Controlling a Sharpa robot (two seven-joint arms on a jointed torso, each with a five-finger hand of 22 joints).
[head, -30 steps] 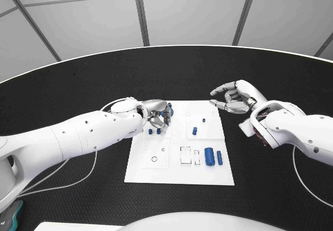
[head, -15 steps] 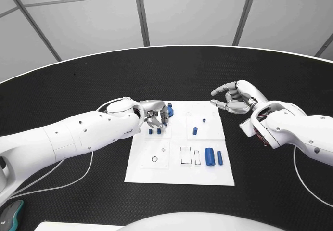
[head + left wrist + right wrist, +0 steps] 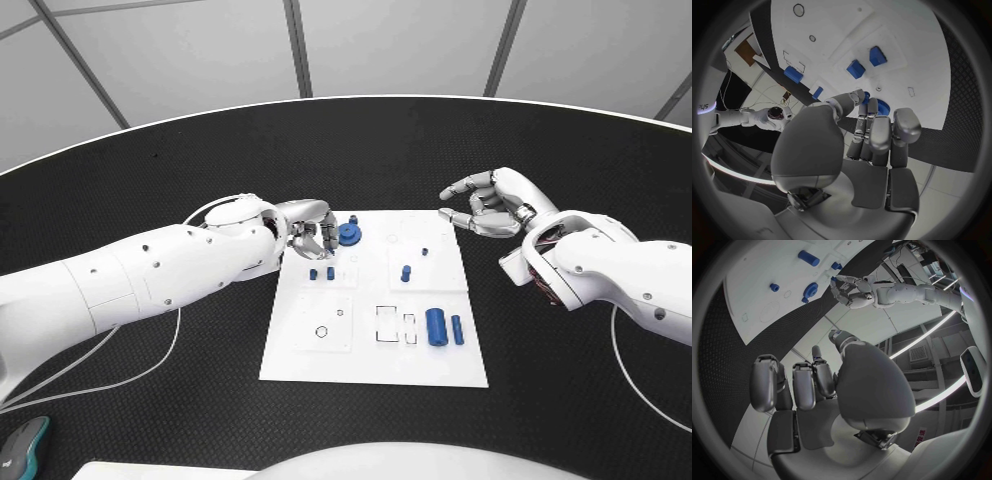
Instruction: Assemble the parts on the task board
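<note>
While the left hand (image 3: 315,229) grips a blue part (image 3: 351,233), the right hand (image 3: 485,203) hovers.

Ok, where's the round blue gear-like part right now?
In the head view the round blue part sits at the task board's far left corner, at the left hand's fingertips, beyond two small blue pegs.

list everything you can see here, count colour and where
table: one, black, round, under everything
task board: one, white, middle of the table
round part: one, blue, at the board's far left corner, beside the left hand's fingertips
small pegs: several, blue, standing on the board's far half
cylinders: two, blue, lying side by side on the board's near right
cables: thin, white, on the table by each arm
left hand: silver, at the board's far left
right hand: silver, fingers curled, empty, past the board's far right corner
</note>
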